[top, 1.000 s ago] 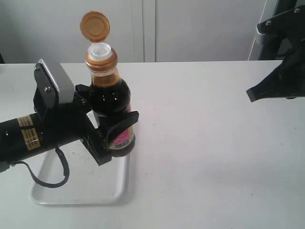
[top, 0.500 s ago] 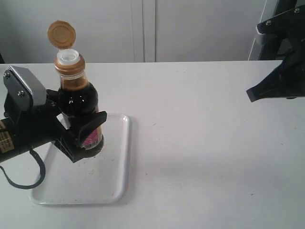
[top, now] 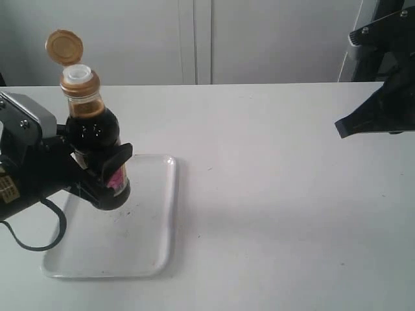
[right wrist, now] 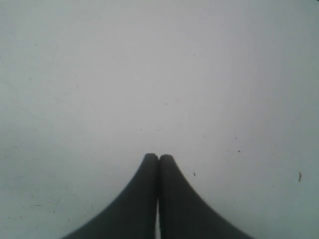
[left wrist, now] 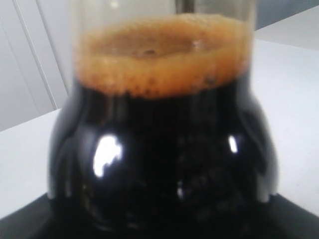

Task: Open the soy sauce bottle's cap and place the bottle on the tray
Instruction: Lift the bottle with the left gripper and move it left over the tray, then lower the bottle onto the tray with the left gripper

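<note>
The soy sauce bottle point(top: 92, 133) stands upright over the far left part of the white tray point(top: 152, 249), its base at or just above the tray floor. Its orange-gold cap point(top: 64, 46) is flipped open and stands up behind the white spout point(top: 80, 73). My left gripper point(top: 104, 178) is shut on the bottle's lower body, over the label. In the left wrist view the bottle point(left wrist: 164, 164) fills the picture, dark liquid with brown foam on top. My right gripper point(right wrist: 159, 158) is shut and empty, held above the bare table at the far right point(top: 353, 123).
The white table point(top: 285, 194) stretches between the tray and the right arm. A pale wall with vertical panel seams point(top: 202, 39) runs behind the table. A black cable point(top: 39, 240) loops from the left arm beside the tray's left edge.
The left gripper has carried the bottle leftward and slightly down, from over the tray's right part to over its far left part. The right arm has not moved.
</note>
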